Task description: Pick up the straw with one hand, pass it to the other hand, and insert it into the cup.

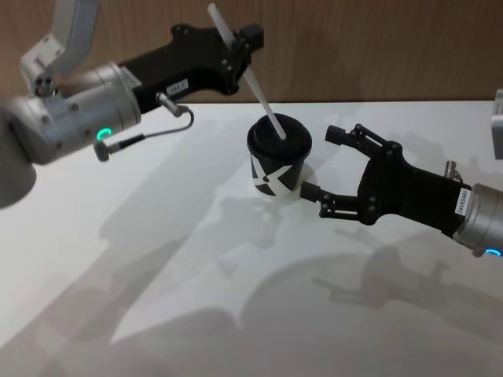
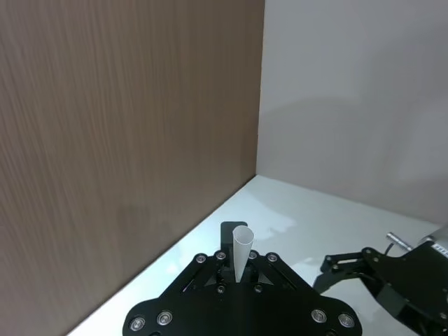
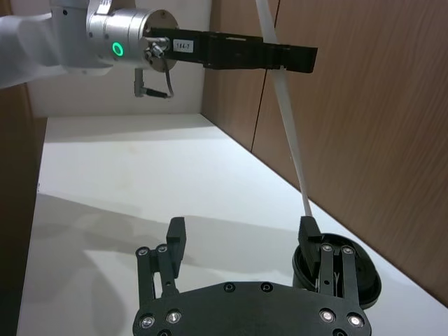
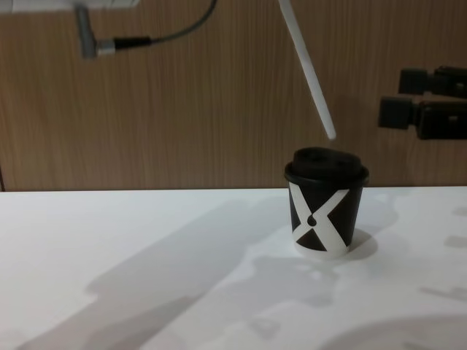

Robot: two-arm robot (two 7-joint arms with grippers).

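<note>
The white straw (image 1: pixel 259 98) slants down from my left gripper (image 1: pixel 238 53), which is shut on its upper part, high near the wood wall. Seen from the chest, the straw (image 4: pixel 310 73) ends a little above the domed lid of the black cup (image 4: pixel 326 208). The cup (image 1: pixel 279 161) carries a white X and stands upright on the white table. Just right of the cup, my right gripper (image 1: pixel 321 163) is open and holds nothing. In the right wrist view its fingertips (image 3: pixel 310 234) sit beside the cup (image 3: pixel 364 276) and below the straw (image 3: pixel 287 105). The left wrist view looks down the straw's end (image 2: pixel 243 241).
A brown wood wall (image 1: pixel 354 47) runs along the table's far edge. The white table (image 1: pixel 196 298) spreads out in front of the cup. A thin grey cable (image 1: pixel 177 126) loops under the left wrist. A pale object (image 1: pixel 498 126) shows at the right edge.
</note>
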